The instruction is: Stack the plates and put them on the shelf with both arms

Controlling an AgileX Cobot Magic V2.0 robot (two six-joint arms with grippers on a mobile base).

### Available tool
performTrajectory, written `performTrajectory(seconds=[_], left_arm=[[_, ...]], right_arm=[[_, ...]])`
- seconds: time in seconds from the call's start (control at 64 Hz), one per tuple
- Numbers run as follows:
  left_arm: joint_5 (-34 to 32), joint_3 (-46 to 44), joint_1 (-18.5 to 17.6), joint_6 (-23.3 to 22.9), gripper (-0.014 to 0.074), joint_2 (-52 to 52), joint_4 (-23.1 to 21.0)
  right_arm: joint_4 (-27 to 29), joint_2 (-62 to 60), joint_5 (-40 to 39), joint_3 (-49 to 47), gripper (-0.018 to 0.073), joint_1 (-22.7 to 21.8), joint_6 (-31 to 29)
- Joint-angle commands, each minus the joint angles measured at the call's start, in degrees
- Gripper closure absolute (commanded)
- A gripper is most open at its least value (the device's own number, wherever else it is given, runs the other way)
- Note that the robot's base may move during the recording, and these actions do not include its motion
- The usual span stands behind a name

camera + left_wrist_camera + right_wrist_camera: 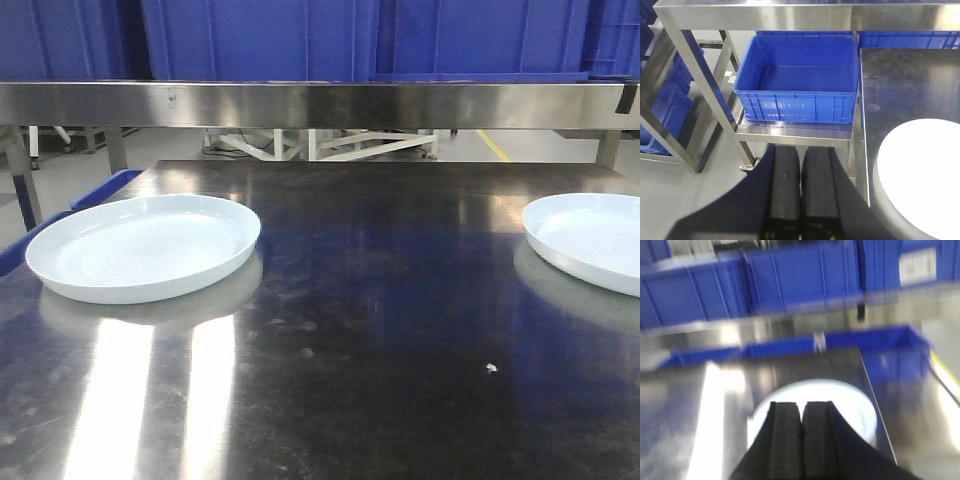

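- Front view: both plates lie flat on the dark tabletop (400, 330), well apart. The left plate (145, 245) is at middle left. The right plate (590, 240) is cut off by the right edge of the frame. Neither sits on the other.
- Same view: the shelf (320, 105) shows as a steel rail across the upper frame, with blue crates (260, 40) above it. No arm shows here.
- Left wrist view: the left claw (800, 152) is at bottom centre, fingers pressed together and holding nothing. It hangs over the floor, off the tabletop's left edge. The left plate shows as a white disc at lower right, apart from the claw. A blue crate (800, 85) rests on a low ledge at centre.
- Right wrist view: the picture is blurred. The right claw (801, 407) is at bottom centre, fingers together and empty. The right plate lies just past the tips in mid frame. You cannot tell from this how high the claw is above it.
- Step in hand, as I read it: you are on the approach before the first pickup. Stacking has not begun and nothing is on the shelf.
- Next move: part the fingers of the claw you lead with, then come down on a rim. The rim is low and glossy, so expect it to slip and grip squarely.
- The left claw must first come in over the tabletop, toward the right of its frame.
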Motion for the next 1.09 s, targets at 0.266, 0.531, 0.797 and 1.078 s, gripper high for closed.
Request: performTrajectory(seconds=[0.266, 0.531, 0.797, 1.078], left_arm=[[-3.3, -2.0, -2.0, -0.1, 0.0513, 0.6, -0.7], [-3.3, -2.0, -2.0, -0.1, 0.0513, 0.6, -0.8], [-3.5, -2.0, -2.0, -0.1, 0.0397, 0.6, -5.5], [-1.8, -2.0, -2.0, -0.1, 0.0034, 6.9, -9.5]], right_arm=[[-1.8, 30.8, 0.0, -17.6, 0.0536, -0.4, -0.5], [-1.8, 37.6, -2.8, -18.5, 0.0536, -0.4, -0.5], [-0.7, 38.0, -1.6, -18.5, 0.0477, -0.4, -0.4], [-0.7, 38.0, -8.7, -18.5, -0.0032, -0.4, -0.5]])
